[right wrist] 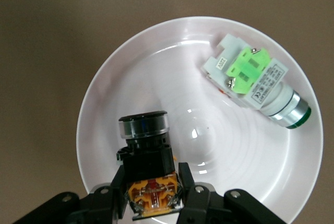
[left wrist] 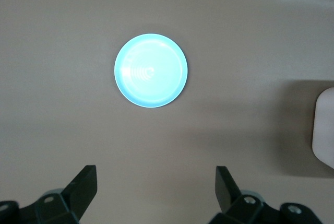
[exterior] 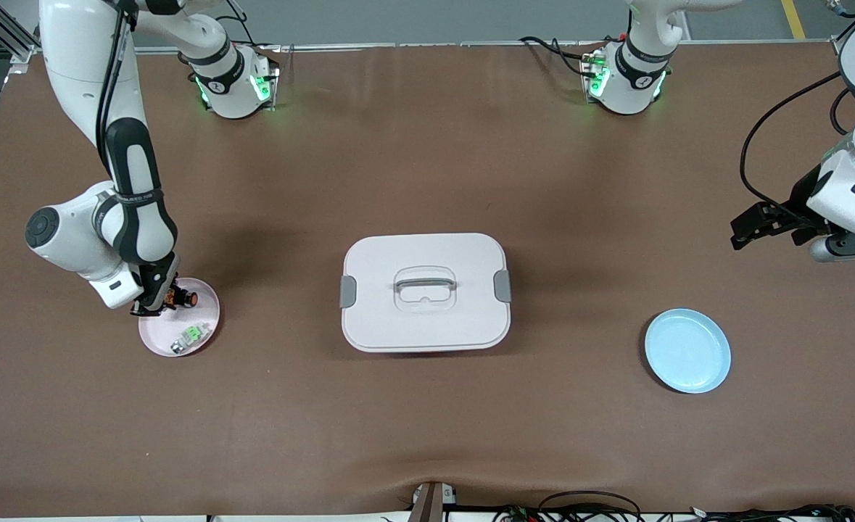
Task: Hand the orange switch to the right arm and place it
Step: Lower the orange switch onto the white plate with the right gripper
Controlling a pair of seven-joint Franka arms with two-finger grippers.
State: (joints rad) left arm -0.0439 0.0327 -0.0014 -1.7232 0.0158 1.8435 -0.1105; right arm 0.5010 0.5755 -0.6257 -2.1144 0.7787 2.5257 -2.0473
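Brown table (exterior: 427, 167): pink plate (exterior: 206, 326), white lidded box (exterior: 425, 291), blue plate (exterior: 687, 351).

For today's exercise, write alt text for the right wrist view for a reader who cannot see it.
The right gripper has its jaws shut on the orange switch, which sits in a pink plate on the brown table. A green-and-white part lies in the same plate, apart from the switch.
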